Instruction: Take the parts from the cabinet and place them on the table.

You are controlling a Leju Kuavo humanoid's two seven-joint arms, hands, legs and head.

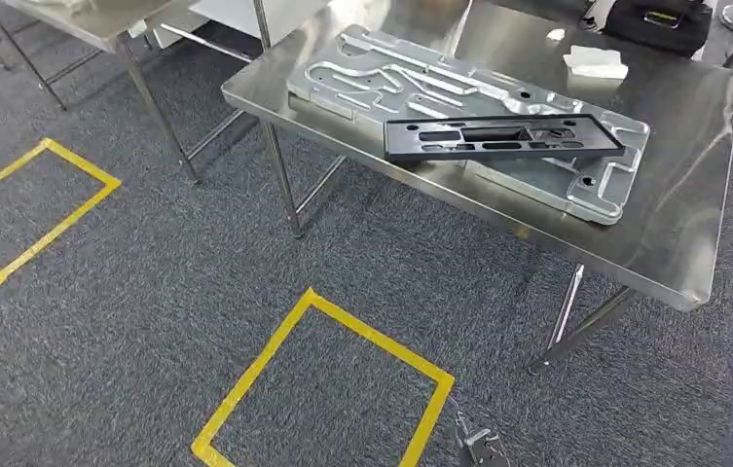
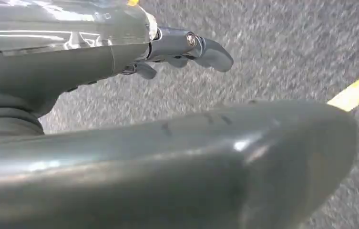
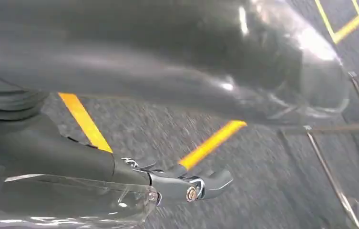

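The black part, a long flat frame with slots cut through it, lies on top of a large silver machined plate on the steel desk. The frame sits across the plate's near half, at a clear angle to the desk's near edge, with its right end close to the plate's right corner. The plate itself runs diagonally over the middle of the desk, from the far left corner toward the near right edge. Near the desk's far right corner lie a white folded piece and, just behind it, a black bag.

The left hand hangs above grey carpet with its fingers loosely apart and nothing in them. The right hand also hangs over the carpet, fingers slightly curled but spread, holding nothing.

Yellow tape squares mark the carpet in front of the desk, and a second steel desk stands off its far left corner.
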